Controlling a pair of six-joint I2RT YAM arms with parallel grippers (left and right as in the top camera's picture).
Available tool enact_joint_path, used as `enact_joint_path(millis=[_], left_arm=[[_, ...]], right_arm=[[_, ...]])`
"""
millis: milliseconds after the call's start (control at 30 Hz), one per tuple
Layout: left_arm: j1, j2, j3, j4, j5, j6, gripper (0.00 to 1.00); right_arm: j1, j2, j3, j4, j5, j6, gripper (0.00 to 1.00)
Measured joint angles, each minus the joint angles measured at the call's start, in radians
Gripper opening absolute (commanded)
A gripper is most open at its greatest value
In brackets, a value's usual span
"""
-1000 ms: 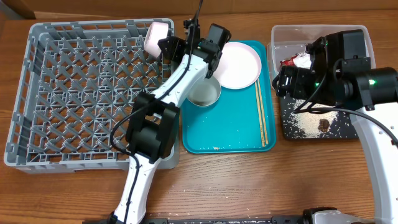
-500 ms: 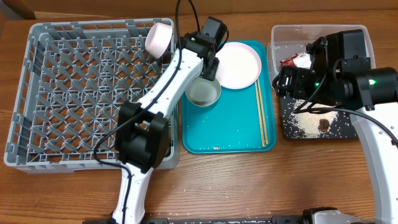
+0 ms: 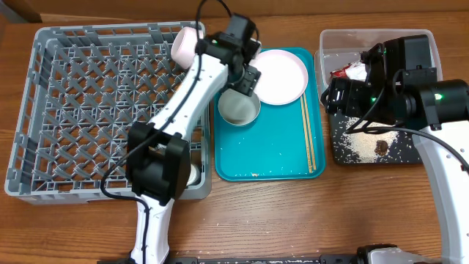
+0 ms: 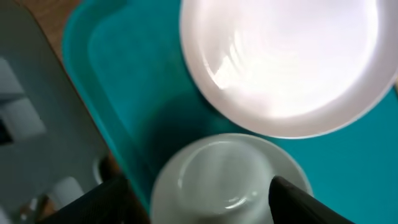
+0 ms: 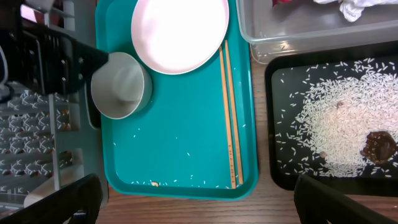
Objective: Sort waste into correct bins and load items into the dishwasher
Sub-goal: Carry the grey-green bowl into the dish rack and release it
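My left gripper [image 3: 243, 82] [image 4: 205, 208] is open and straddles the pale grey-green bowl [image 3: 239, 109] [image 4: 227, 180] [image 5: 122, 84] on the teal tray. The pale pink plate [image 3: 282, 75] [image 4: 280, 62] [image 5: 180, 32] and two chopsticks [image 3: 308, 136] [image 5: 229, 112] lie on the same tray. The pinkish bowl [image 3: 185, 45] rests on its side in the grey dish rack [image 3: 51, 110]. A small white cup [image 3: 193, 174] shows partly in the rack's near right corner. My right gripper [image 3: 335, 97] [image 5: 199, 202] is open and empty, high above the tray's right side.
The clear tub [image 3: 410, 38] [image 5: 298, 37] holds the white napkin [image 3: 360, 70] [image 5: 357, 7] and red wrapper [image 3: 341, 72]. The black tray [image 3: 344, 155] [image 5: 273, 124] holds rice [image 5: 339, 124] and a brown lump [image 3: 381, 147] [image 5: 378, 146]. Loose grains lie on the teal tray [image 3: 264, 158] [image 5: 174, 155].
My left arm's elbow has swung left, and its gripper has moved from beside the pinkish bowl to over the grey-green bowl. The right arm has not moved.
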Motion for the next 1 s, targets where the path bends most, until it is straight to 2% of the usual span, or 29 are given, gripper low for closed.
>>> enact_joint_path(millis=[200,533,600,667,867,1000], left_arm=[[0.063,0.067,0.000,-0.006,0.026,0.040,0.62],[0.051,0.125,0.000,-0.044,0.074,0.064,0.37],[0.051,0.125,0.000,-0.058,0.074,0.064,0.28],[0.051,0.125,0.000,-0.069,0.074,0.064,0.06],[0.051,0.125,0.004,-0.093,0.089,0.059,0.04],[0.051,0.125,0.063,-0.202,0.091,0.033,0.04]], right_arm=[[0.000,0.000,0.000,0.000,0.000,0.000,1.00],[0.000,0.000,0.000,0.000,0.000,0.000,1.00],[0.000,0.000,0.000,0.000,0.000,0.000,1.00],[0.000,0.000,0.000,0.000,0.000,-0.001,1.00],[0.000,0.000,0.000,0.000,0.000,0.000,1.00],[0.000,0.000,0.000,-0.001,0.000,0.000,1.00]])
